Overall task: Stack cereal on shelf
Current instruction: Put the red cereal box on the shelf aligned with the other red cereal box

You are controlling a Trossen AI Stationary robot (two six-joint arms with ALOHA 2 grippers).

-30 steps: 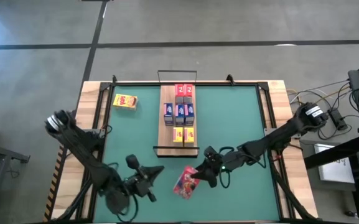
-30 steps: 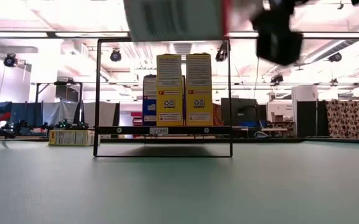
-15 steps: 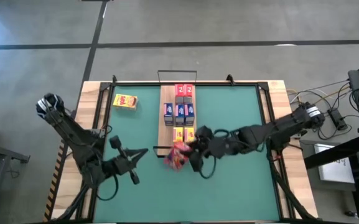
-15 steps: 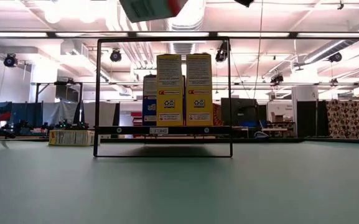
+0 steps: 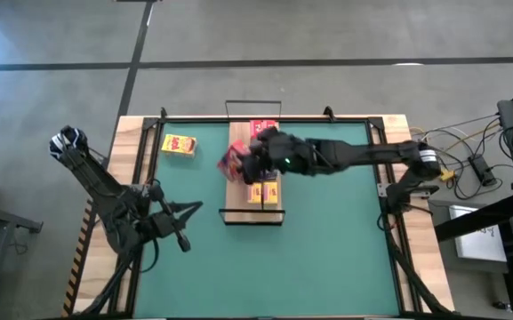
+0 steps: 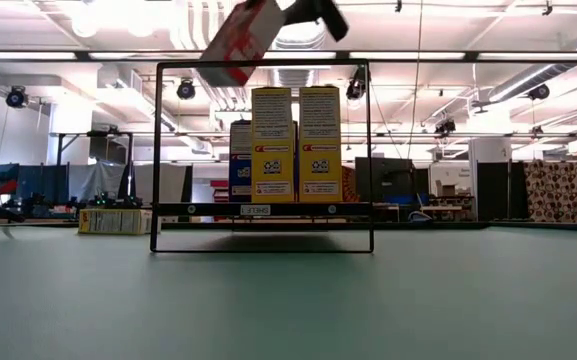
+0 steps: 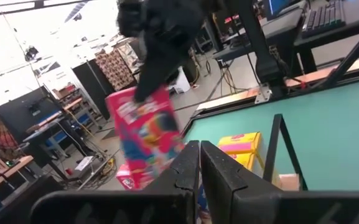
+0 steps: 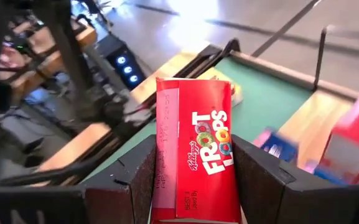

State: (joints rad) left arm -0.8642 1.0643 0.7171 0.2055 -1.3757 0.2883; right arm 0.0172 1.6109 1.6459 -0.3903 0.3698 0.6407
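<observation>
Held in the right tool, a small red printed cardboard cereal box hung tilted above the long light-wood shelf at its left edge, its free red slot lying farther back. Blue, yellow and red boxes stood on the board; one yellow box lay on the green desk. The left tool waited closed, well apart.

Bright overhead ceiling lights, glare in low view, motion blur in wrist views
</observation>
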